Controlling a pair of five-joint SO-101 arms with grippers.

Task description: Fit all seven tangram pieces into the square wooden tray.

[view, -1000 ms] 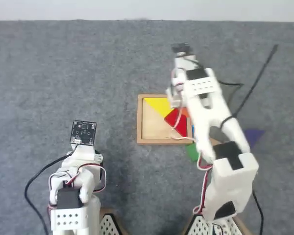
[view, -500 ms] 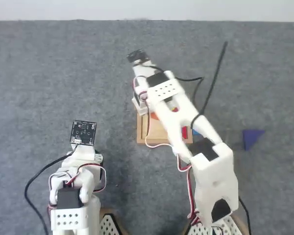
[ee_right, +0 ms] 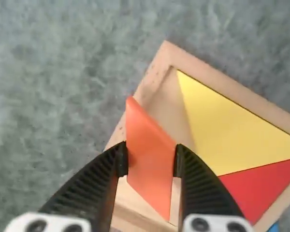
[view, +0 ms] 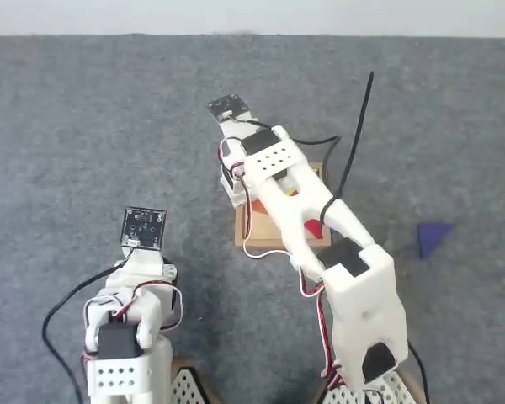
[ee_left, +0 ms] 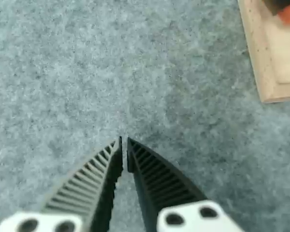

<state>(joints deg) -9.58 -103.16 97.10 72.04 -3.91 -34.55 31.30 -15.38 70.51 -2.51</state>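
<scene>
The square wooden tray [ee_right: 150, 79] holds a yellow triangle [ee_right: 227, 130] and a red triangle [ee_right: 258, 186]. My right gripper [ee_right: 150, 151] is shut on an orange piece [ee_right: 150, 174], tilted above the tray's corner next to the yellow triangle. From above, the right arm [view: 303, 210] lies across the tray [view: 241, 229] and hides most of it; a bit of the red triangle [view: 314, 228] peeks out. A purple piece [view: 432, 236] lies on the carpet to the right. My left gripper [ee_left: 124, 141] is shut on nothing, low over bare carpet, short of the tray's corner [ee_left: 266, 63].
Grey carpet covers the whole table. The left arm [view: 126, 311] stays folded at the front left. A black cable [view: 353, 143] rises from the right arm over the tray's far side. A sliver of blue [ee_right: 276, 227] shows beside the red triangle.
The right arm has swung left across the tray with the orange piece, from the tray's right side to its left corner. The green piece is now hidden. The left arm has not moved.
</scene>
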